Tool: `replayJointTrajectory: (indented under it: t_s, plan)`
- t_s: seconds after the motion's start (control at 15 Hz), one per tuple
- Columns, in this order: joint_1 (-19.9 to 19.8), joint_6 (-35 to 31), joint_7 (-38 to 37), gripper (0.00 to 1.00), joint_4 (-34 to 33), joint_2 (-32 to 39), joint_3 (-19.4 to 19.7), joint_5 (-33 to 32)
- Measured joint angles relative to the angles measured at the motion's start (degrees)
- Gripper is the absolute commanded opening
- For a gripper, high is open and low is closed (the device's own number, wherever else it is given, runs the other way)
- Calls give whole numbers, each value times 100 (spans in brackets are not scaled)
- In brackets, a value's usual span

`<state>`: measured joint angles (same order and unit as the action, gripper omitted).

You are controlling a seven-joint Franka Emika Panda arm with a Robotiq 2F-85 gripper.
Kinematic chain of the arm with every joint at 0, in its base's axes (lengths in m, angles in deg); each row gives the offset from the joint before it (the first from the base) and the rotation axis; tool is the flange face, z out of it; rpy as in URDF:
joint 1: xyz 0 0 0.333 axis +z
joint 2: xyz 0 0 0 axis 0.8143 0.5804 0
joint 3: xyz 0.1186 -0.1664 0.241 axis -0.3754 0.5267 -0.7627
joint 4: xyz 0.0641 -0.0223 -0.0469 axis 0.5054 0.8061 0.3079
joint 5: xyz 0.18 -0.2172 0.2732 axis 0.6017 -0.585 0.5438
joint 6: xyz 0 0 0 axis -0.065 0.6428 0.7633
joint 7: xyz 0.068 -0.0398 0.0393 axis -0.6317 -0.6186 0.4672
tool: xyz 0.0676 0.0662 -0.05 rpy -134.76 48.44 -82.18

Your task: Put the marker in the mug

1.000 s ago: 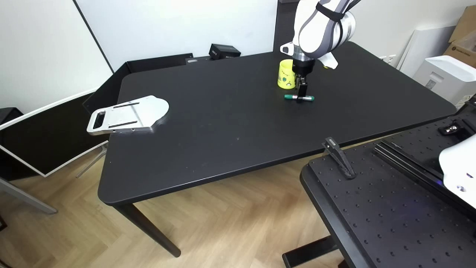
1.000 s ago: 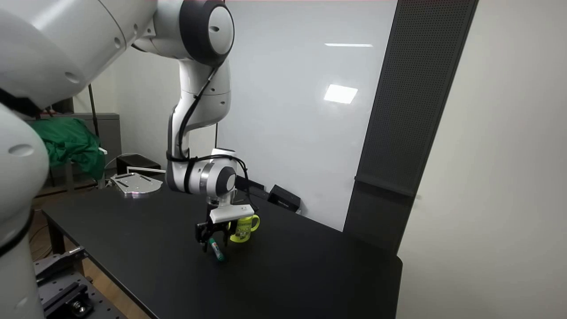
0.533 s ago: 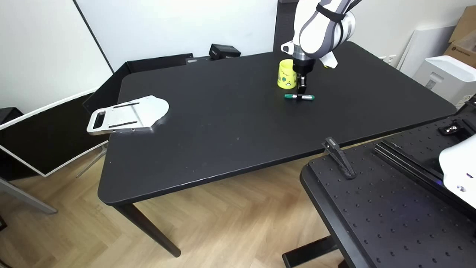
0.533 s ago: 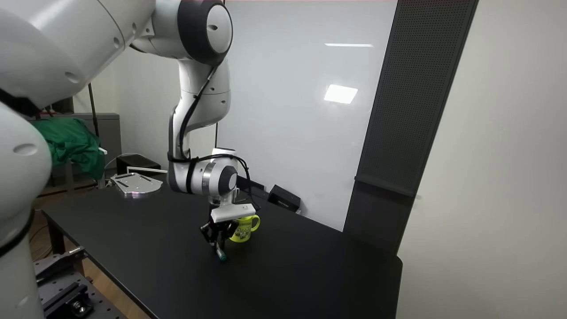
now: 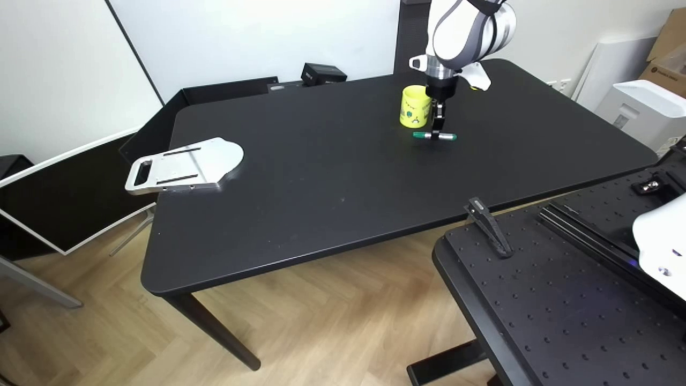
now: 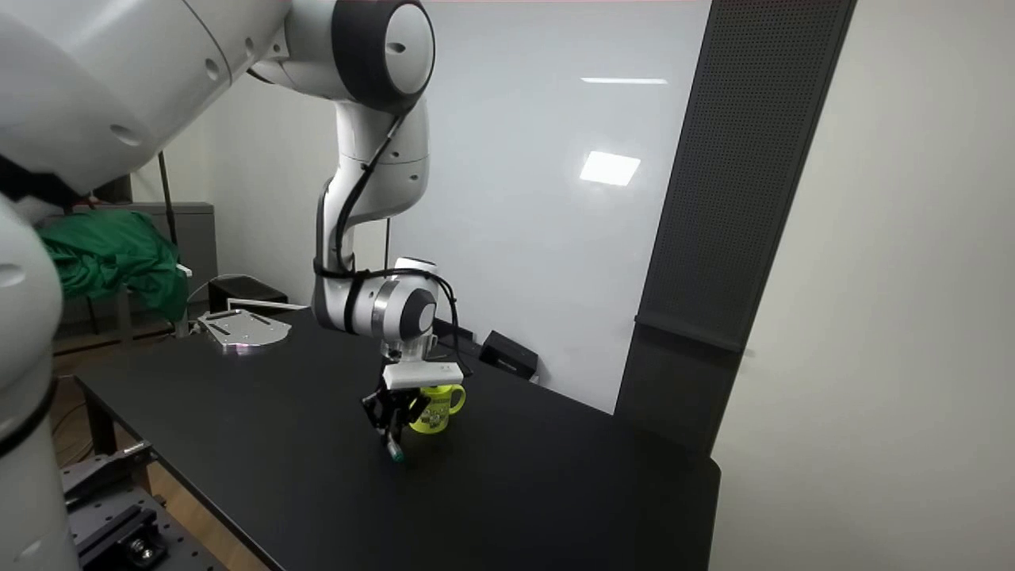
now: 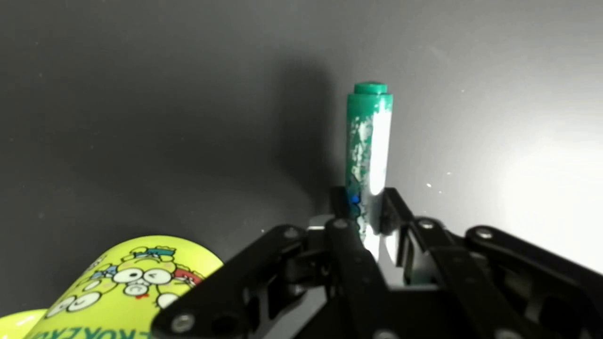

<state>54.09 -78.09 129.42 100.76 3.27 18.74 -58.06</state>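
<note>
Beside the mug (image 5: 414,110), the gripper (image 7: 365,207) was closed around the marker (image 7: 361,146); held level, it risked toppling the mug.

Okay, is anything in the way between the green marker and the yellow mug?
Besides the hand gripping the marker, nothing visible stands between marker and mug. The marker looks lower than the mug's top, so moving sideways may bump the mug itself.

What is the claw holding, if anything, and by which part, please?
The claw holds the green marker by about the middle of its length.
</note>
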Motion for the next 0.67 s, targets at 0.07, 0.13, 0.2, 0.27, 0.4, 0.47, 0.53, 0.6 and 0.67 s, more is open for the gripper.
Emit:
replayJointTrajectory:
  t_s: [0.07,0.13,0.2,0.27,0.4,0.47,0.53,0.6,0.67]
  plan:
    - [-105,148,66,5,-6,-60,-121,74]
    - [-190,287,132,5,-15,-121,-227,145]
    - [-247,409,196,5,-26,-181,-306,219]
    - [-288,526,268,5,-44,-239,-373,302]
    - [-333,717,397,5,-78,-354,-466,453]
    - [-340,779,460,5,-94,-409,-495,527]
    - [-340,802,511,5,-105,-465,-512,580]
    - [-339,803,566,5,-112,-519,-526,629]
    - [-340,802,618,5,-123,-570,-539,656]
